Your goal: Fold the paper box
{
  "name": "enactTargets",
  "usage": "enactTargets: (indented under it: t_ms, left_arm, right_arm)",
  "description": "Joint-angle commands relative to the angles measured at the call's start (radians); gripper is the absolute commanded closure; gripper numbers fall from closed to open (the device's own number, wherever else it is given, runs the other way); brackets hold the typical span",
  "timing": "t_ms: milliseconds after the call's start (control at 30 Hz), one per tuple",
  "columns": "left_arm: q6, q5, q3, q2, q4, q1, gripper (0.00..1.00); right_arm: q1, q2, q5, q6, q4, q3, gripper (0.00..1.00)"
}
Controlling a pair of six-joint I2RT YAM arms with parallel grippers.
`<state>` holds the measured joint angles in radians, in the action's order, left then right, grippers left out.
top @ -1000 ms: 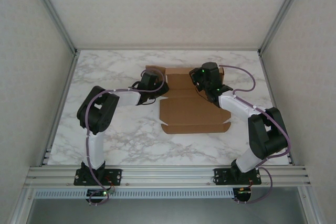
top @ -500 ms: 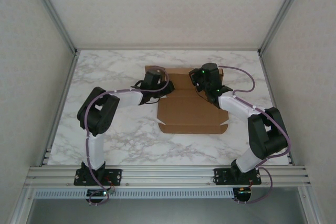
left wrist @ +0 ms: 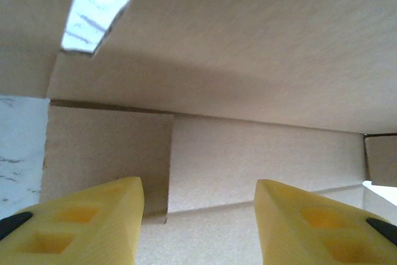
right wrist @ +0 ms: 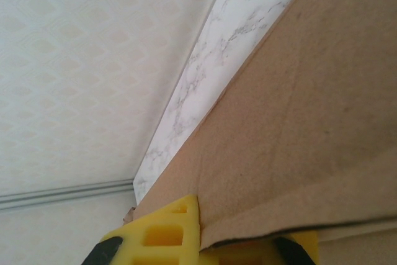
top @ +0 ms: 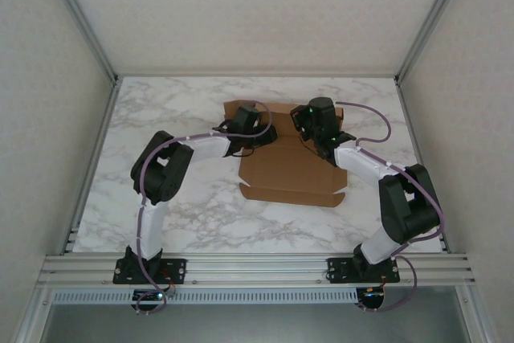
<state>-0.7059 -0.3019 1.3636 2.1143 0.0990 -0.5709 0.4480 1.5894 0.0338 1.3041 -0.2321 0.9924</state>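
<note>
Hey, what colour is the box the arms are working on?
The box is plain brown, clearest in the top external view.

The place is a robotics lab test cell. White patterned wall panels (top: 257, 6) sit in a frame of aluminium posts (top: 80, 18) around a marble-print tabletop (top: 161, 110). The left arm (top: 152, 190) and right arm (top: 401, 206), trailing purple cables (top: 365, 110), are bolted to a slotted rail (top: 257, 267).

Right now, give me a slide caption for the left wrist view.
Left gripper, jaws apart, looks into the paper box beneath an overhanging cardboard panel.
</note>
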Motion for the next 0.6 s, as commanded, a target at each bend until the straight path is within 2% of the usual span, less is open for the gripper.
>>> enactTargets:
  t_ms: [0, 467, 567]
  left_arm:
    - [0.018, -0.013, -0.021, 0.0, -0.025, -0.003, 0.49]
    - [0.149, 0.026, -0.108, -0.285, -0.147, 0.026, 0.45]
    - [0.17, 0.0, -0.154, -0.354, -0.151, 0.032, 0.45]
  right_arm:
    - [0.012, -0.008, -0.023, -0.039, 0.081, 0.003, 1.0]
    - [-0.037, -0.018, -0.026, -0.082, 0.107, 0.02, 1.0]
    - [-0.047, -0.014, -0.039, -0.079, 0.099, 0.017, 1.0]
